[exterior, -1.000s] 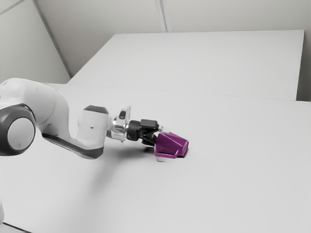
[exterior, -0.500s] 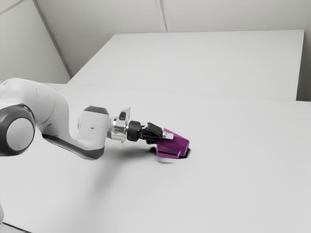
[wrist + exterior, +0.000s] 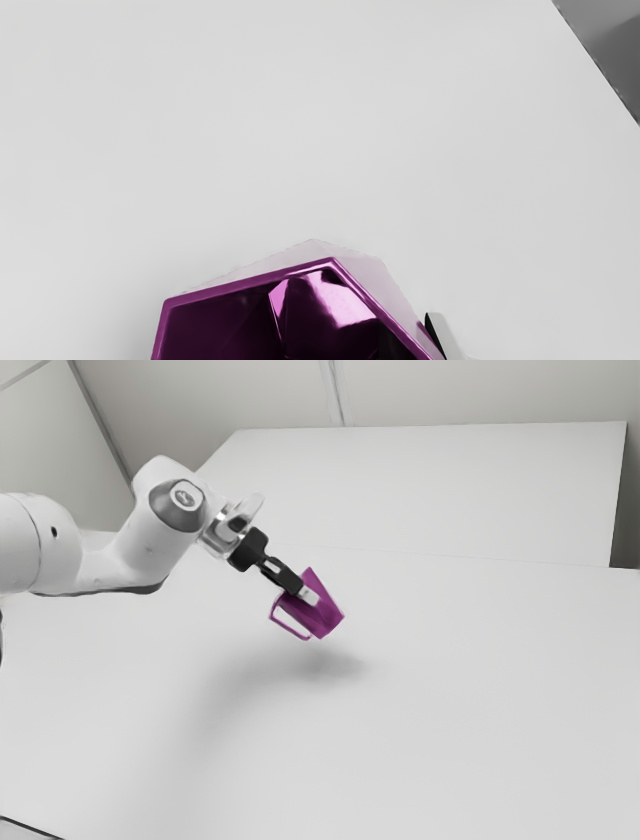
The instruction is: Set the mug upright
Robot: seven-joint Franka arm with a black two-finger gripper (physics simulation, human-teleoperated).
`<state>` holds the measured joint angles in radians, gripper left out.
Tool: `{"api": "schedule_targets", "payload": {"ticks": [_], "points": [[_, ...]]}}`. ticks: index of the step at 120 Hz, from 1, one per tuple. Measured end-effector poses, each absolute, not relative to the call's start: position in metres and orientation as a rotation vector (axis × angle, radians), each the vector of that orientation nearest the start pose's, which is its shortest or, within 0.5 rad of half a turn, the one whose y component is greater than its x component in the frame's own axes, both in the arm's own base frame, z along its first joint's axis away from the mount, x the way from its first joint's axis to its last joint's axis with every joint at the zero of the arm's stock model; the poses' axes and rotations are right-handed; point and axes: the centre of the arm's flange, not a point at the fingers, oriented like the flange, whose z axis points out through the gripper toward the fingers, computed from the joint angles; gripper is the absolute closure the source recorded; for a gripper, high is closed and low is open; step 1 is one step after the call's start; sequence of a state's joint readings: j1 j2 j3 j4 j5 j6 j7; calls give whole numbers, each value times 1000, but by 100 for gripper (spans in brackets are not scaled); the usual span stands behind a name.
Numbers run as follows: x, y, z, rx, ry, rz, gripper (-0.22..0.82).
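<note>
The gripper (image 3: 306, 596) is shut on the purple mug (image 3: 323, 617), holding it above the table, its shadow on the surface below. Tilted, the mug has its mouth toward the exterior view's upper left and its base toward the lower right; the handle (image 3: 288, 626) hangs on the lower-left side. Looking into the faceted mug (image 3: 320, 300), the wrist view has its rim and shiny inner walls near the bottom edge. A finger (image 3: 444, 335) stands against the mug's outer side; the opposite finger is hidden there.
The pale table (image 3: 420, 740) lies beneath the raised mug and the arm. Behind it rises a large white panel (image 3: 430, 490). A dark grey area (image 3: 610, 55) lies beyond a slanting edge in the wrist view's corner.
From lying on its side on the table, the mug has been lifted and tipped, mouth now higher than base. The arm has risen, and the hand now slants downward, holding the mug.
</note>
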<state>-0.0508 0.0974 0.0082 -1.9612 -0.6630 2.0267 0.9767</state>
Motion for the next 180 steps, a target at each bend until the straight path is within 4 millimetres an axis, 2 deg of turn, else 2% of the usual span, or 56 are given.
{"api": "schedule_targets", "payload": {"ticks": [9, 17, 26, 36, 43, 49, 69, 99, 125, 136, 149, 153, 157, 169, 180], "points": [[566, -68, 450, 2576, -1046, 208, 78], [541, -71, 452, 2686, -1088, 122, 78], [497, -73, 440, 2792, -1079, 61, 78], [455, -92, 423, 2880, -1066, 55, 78], [434, -104, 410, 2934, -1036, 70, 78], [422, -112, 401, 2974, -993, 93, 78], [408, -121, 387, 3063, -783, 202, 78], [397, -119, 371, 3117, -455, 268, 78], [398, -122, 372, 3115, -273, 297, 33], [398, -121, 372, 3114, -214, 304, 22], [399, -122, 374, 3111, -160, 314, 13], [403, -124, 379, 3108, -149, 325, 11], [412, -127, 396, 3099, -139, 346, 10], [448, -124, 478, 3064, -82, 418, 6], [481, -115, 572, 3044, -55, 462, 4]]}}
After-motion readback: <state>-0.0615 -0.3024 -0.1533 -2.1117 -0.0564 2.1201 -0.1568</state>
